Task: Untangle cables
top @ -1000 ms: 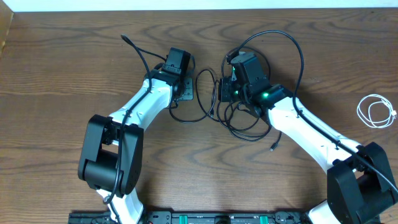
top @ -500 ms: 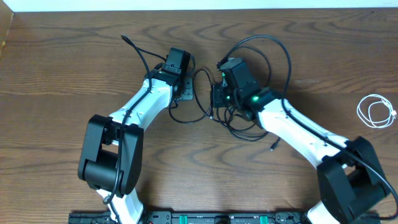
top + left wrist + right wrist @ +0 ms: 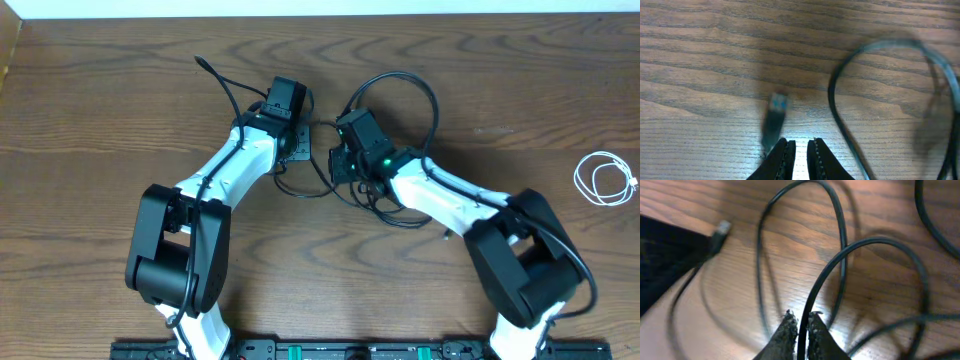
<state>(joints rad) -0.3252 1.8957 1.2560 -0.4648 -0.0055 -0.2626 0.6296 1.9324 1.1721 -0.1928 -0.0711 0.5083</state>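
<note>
i see the left pincer [image 3: 800, 150] low over the table [image 3: 90, 110], its tips nearly together with a thin gap and nothing visible between them. a blurred plug [image 3: 776, 112] lies just past one tip. the right pincer [image 3: 801, 325] is opening, its tips around the black cable [image 3: 865, 241], which loops in a tangle mid-table. the white cable [image 3: 606, 180] sits coiled at the right side, well apart.

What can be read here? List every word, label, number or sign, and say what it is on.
None: no view shows readable text. The thin black cable, coiled white cable and brown wooden table bear no markings; the black plug is blurred.
</note>
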